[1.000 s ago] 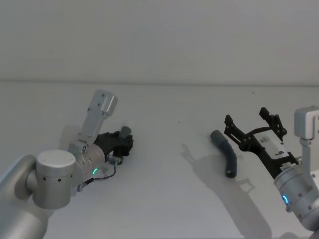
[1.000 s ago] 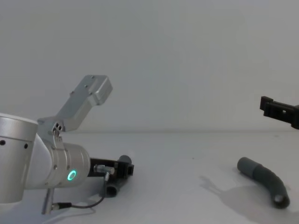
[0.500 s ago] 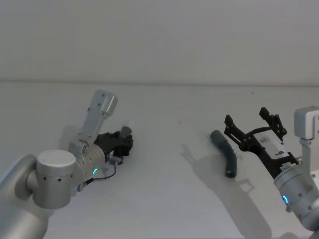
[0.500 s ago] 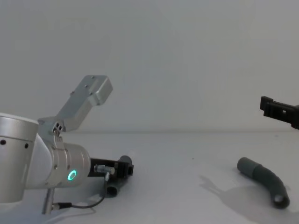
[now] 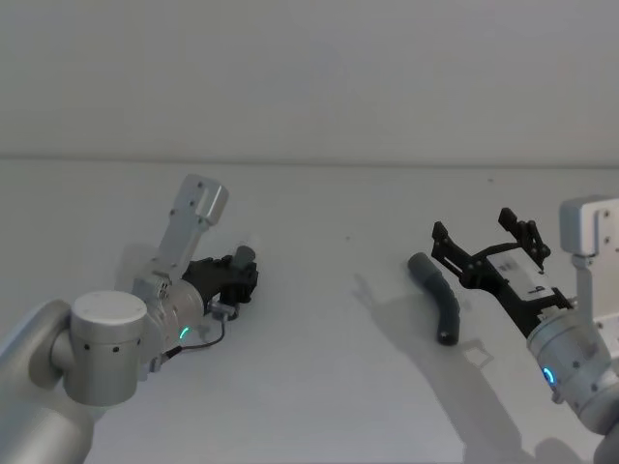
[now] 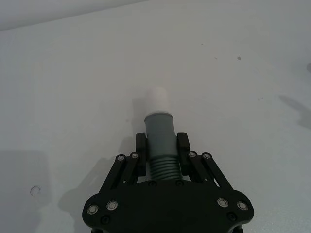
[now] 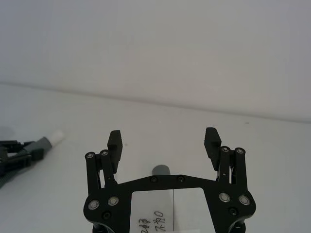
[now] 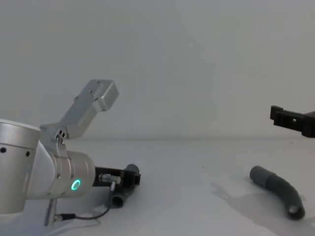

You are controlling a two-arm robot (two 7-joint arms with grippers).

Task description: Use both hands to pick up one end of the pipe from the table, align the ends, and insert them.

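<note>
Edging slightly left and forward, the right gripper [image 5: 481,230] hovers with its fingers spread wide above the cuffed end of the right pipe piece [image 5: 445,302]. That piece lies curved on the table [image 5: 319,377], toward its right edge. The left gripper [image 6: 162,141] sits low near the table's left edge, pinching the left pipe piece [image 6: 160,165] just behind its grey cuff [image 6: 160,127], the white tip [image 6: 156,99] jutting out past the fingers.

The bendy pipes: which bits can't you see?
Head view: black two-fingered left pincer, shut on the dark grey ribbed left hose, hides its ribs.
Right wrist view: open black right pincer hides most of the dark grey curved right hose.
Chest view: picture edge crops right pincer.
</note>
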